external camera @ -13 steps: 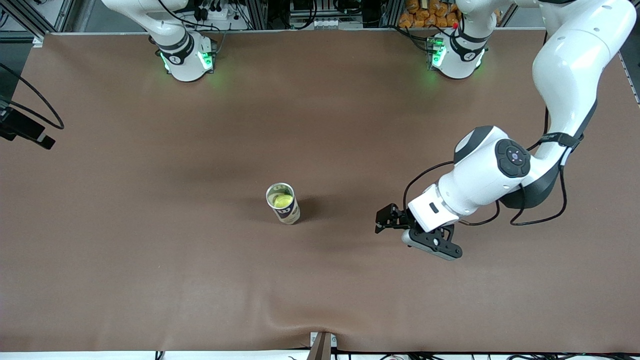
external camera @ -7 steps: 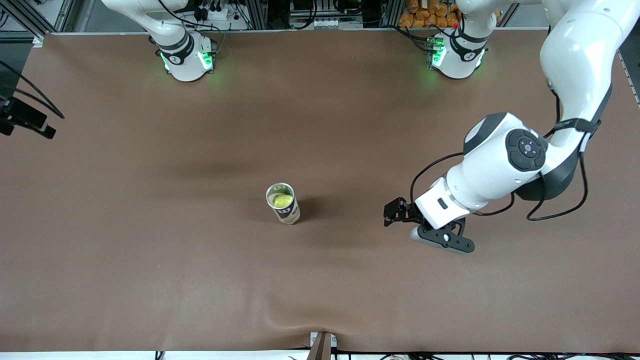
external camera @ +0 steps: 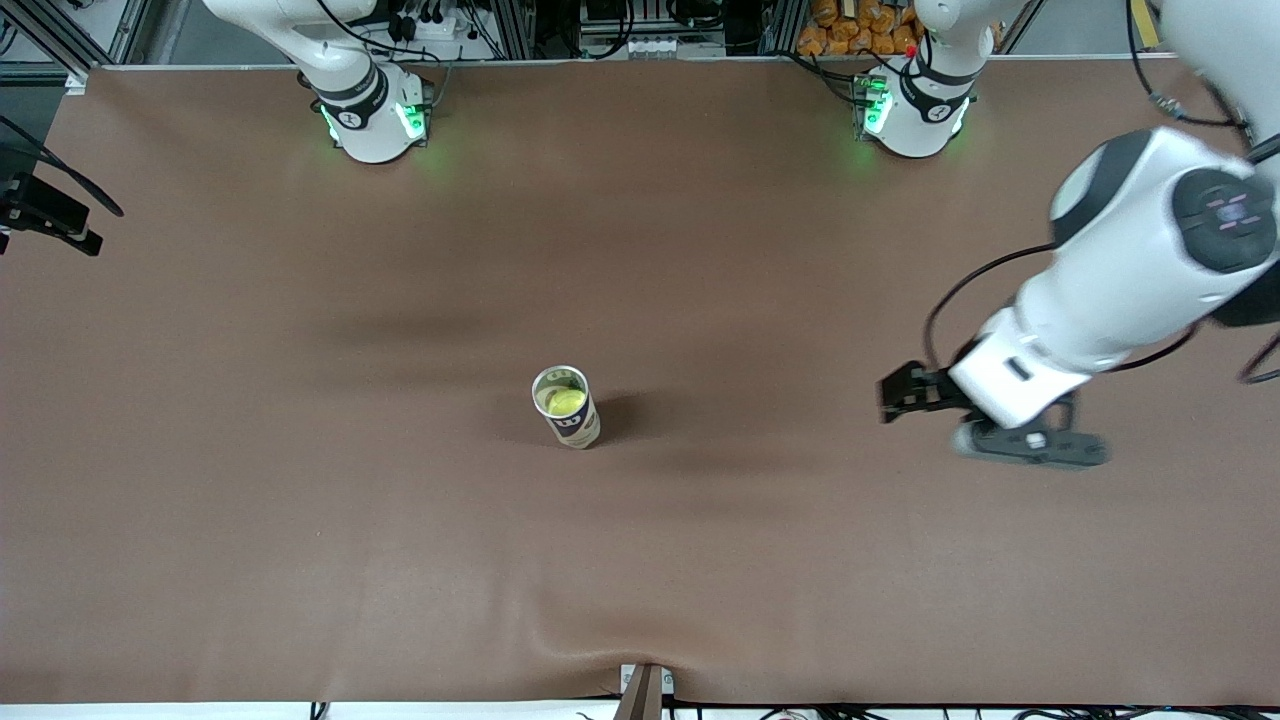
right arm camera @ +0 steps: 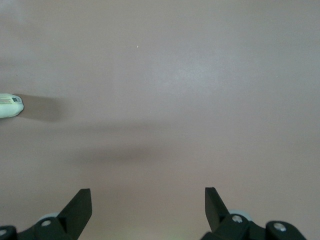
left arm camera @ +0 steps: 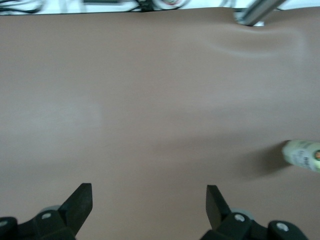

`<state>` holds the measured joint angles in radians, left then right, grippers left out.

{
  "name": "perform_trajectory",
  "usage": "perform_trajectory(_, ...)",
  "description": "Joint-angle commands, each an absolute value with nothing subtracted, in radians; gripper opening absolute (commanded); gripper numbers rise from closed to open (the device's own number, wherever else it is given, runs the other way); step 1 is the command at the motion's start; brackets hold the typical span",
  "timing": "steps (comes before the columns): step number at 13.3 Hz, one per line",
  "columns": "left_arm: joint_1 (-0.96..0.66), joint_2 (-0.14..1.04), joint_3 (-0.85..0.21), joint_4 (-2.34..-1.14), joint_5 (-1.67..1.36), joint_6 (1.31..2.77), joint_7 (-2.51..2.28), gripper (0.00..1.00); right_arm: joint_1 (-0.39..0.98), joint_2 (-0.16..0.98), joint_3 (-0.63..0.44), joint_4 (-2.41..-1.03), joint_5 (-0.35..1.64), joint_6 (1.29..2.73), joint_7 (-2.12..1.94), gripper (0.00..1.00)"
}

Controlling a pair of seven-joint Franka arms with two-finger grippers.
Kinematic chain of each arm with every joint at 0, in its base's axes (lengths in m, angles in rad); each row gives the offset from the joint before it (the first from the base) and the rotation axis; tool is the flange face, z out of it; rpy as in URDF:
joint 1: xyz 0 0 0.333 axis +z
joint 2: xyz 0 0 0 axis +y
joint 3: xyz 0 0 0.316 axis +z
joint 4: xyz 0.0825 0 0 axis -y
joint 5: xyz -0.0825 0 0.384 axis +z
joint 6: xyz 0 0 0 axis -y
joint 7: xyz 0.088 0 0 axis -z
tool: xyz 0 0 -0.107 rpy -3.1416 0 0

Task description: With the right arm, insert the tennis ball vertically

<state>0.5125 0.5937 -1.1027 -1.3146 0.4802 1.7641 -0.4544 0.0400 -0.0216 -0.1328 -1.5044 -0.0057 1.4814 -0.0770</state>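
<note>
An upright open can (external camera: 567, 408) stands mid-table with the yellow-green tennis ball (external camera: 565, 402) inside it. My left gripper (external camera: 1030, 447) hangs over bare table toward the left arm's end, well apart from the can. In the left wrist view it (left arm camera: 149, 197) is open with nothing between its fingers, and the can (left arm camera: 302, 156) shows at the edge. My right gripper (right arm camera: 147, 200) is open and empty over bare table, with the can (right arm camera: 10, 106) far off. The right arm (external camera: 340, 60) rises out of the front view from its base.
A brown mat (external camera: 300, 500) covers the whole table. A black part with cables (external camera: 45, 212) shows at the front view's edge toward the right arm's end. A small metal bracket (external camera: 645, 690) sits at the table edge nearest the front camera.
The left arm has swung away from the can toward its own end of the table, gripper still open. The black part at the right arm's end has shifted toward the bases. The can has not moved.
</note>
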Motion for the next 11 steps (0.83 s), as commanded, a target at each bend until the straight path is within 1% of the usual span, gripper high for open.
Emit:
perform_trajectory(1,0.596,0.525,-1.124,-1.338,0.466,1.663,-0.451,1.00,0.049,-0.038,-0.132,-1.525,-0.032,1.480,-0.087,1.00)
perform_trajectory(2,0.621,0.512,-1.126,-1.338,0.468,1.617,-0.451,1.00,0.049,-0.037,-0.132,-1.525,-0.034,1.480,-0.087,1.00)
perform_trajectory(5,0.679,0.468,-1.127,-1.338,0.466,1.554,-0.449,1.00,0.049,-0.037,-0.132,-1.525,-0.037,1.491,-0.087,1.00)
perform_trajectory(8,0.706,0.430,-1.161,-1.336,0.466,1.520,-0.451,1.00,0.052,-0.035,-0.130,-1.526,-0.037,1.493,-0.086,1.00)
perform_trajectory(11,0.707,0.378,-1.161,-1.336,0.465,1.497,-0.451,1.00,0.058,-0.034,-0.130,-1.528,-0.037,1.499,-0.086,1.00)
